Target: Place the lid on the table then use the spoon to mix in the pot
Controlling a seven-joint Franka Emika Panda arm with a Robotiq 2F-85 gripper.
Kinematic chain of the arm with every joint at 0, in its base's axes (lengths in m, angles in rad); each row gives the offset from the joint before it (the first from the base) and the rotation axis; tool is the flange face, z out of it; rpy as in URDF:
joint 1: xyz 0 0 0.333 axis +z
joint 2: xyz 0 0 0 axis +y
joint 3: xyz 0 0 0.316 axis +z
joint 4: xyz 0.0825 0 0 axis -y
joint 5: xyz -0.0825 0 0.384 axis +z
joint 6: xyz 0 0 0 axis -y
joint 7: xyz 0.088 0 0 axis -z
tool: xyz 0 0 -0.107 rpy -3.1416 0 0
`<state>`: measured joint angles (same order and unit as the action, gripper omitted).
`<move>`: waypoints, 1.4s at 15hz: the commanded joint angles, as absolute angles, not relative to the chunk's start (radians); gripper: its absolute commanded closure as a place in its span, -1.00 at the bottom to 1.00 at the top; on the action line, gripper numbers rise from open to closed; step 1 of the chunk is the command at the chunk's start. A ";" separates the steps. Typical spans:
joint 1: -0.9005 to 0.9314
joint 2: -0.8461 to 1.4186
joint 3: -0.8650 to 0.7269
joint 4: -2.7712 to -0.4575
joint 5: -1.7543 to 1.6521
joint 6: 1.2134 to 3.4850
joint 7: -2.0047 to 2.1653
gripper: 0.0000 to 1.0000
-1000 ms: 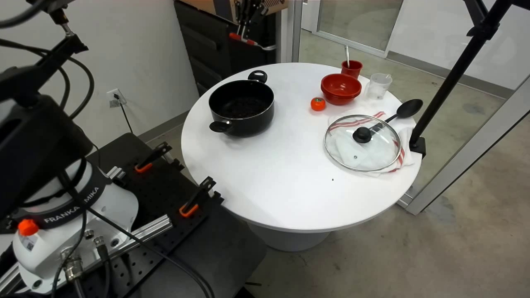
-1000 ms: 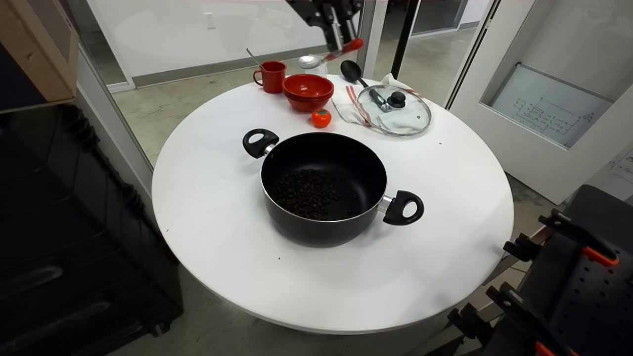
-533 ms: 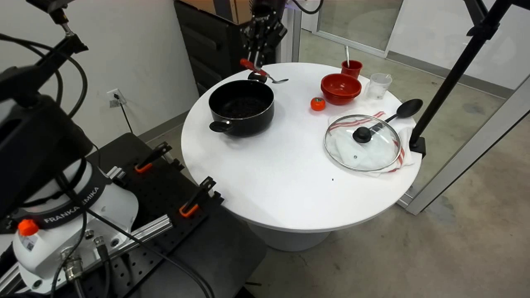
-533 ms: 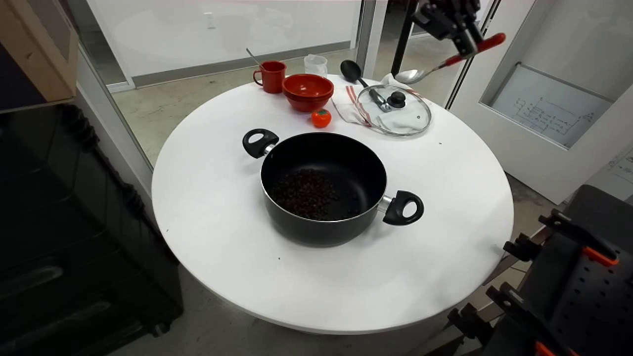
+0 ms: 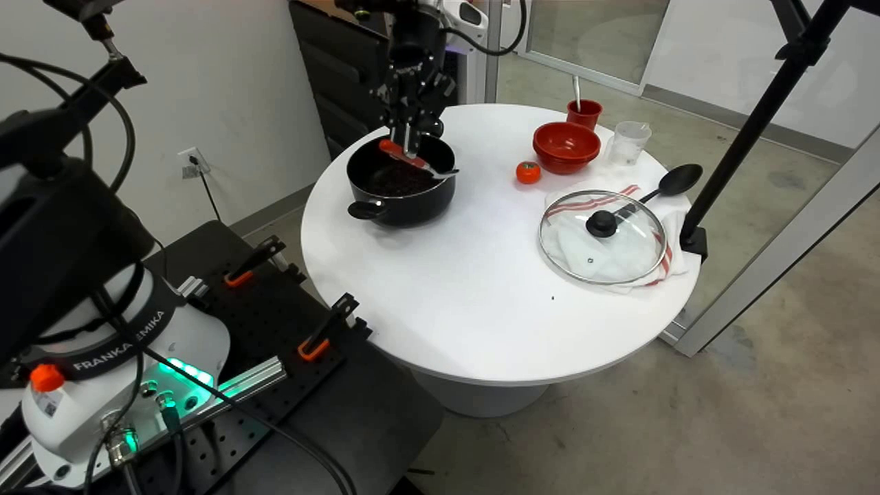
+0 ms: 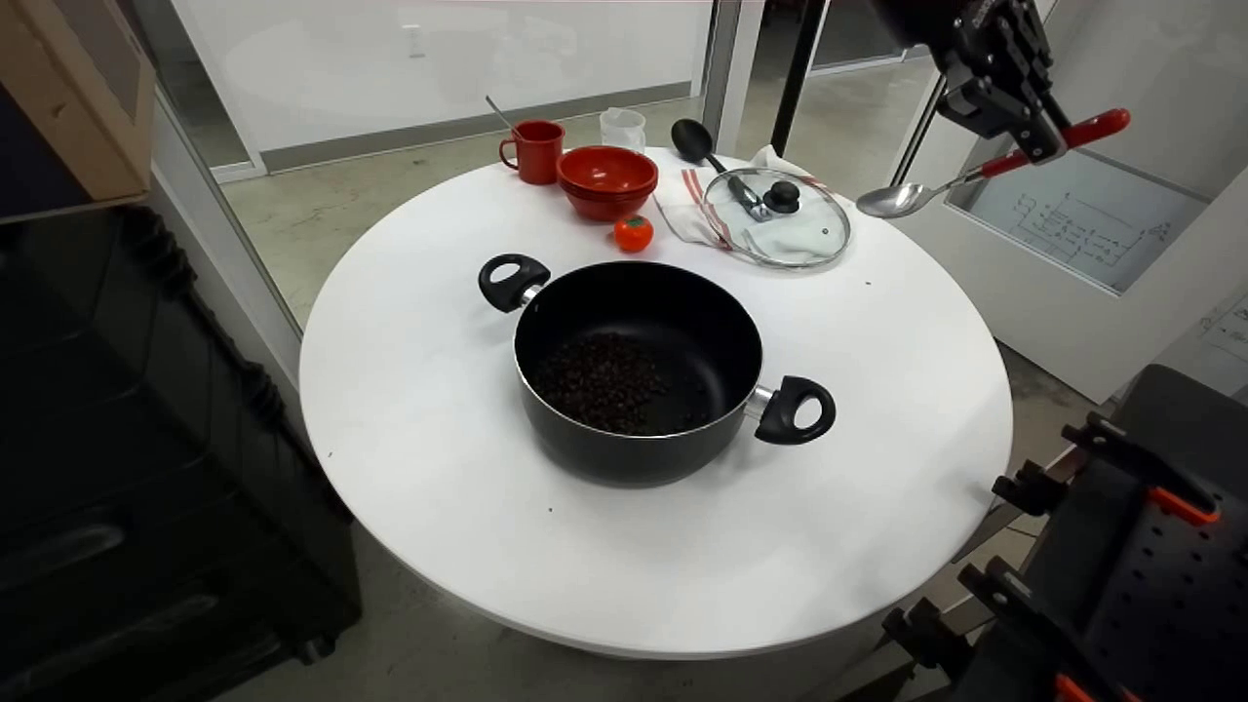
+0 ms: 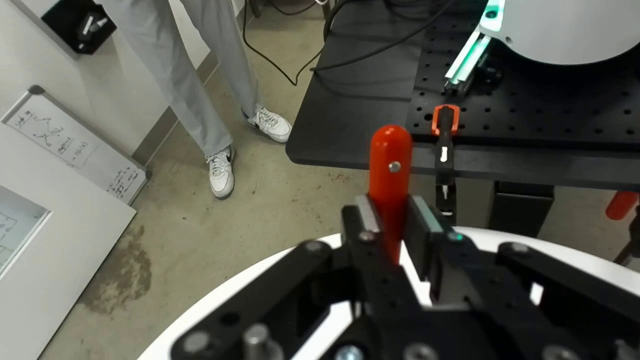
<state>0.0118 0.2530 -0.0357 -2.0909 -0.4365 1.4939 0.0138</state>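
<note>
Room above pot [image 6: 634, 460], side handles [image 6: 778, 421] jutting, bare table [image 5: 495, 234] between it and lid [image 5: 608, 244]

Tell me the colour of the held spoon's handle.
The spoon's handle is red, showing best in the wrist view.

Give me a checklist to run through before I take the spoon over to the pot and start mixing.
1. Claw shut on the spoon: ok, it grips the red handle.
2. Lid off the pot: ok, it lies over the towel on the table.
3. Something in the pot to mix: ok, dark pieces lie on its bottom.
4. Spoon above the pot: not ok, it hangs off to one side, apart from it.
5. Pot visible in the wrist view: not ok, it doesn't show there.
6. People at a safe distance: cannot tell, someone's legs show in the wrist view.
</note>
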 commanded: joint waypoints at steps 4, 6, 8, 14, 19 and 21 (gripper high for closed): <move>0.037 0.211 0.032 -2.194 -0.409 1.624 0.008 0.91; 0.051 0.236 0.045 -2.179 -0.399 1.610 0.020 0.91; 0.068 0.269 0.055 -2.154 -0.392 1.589 0.041 0.91; 0.115 0.409 0.066 -2.051 -0.353 1.564 0.150 0.91; 0.138 0.536 0.057 -1.953 -0.344 1.579 0.191 0.91; 0.143 0.585 0.051 -1.910 -0.340 1.568 0.204 0.91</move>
<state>0.1263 0.5072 0.0657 -1.9951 -0.3622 1.5982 0.1801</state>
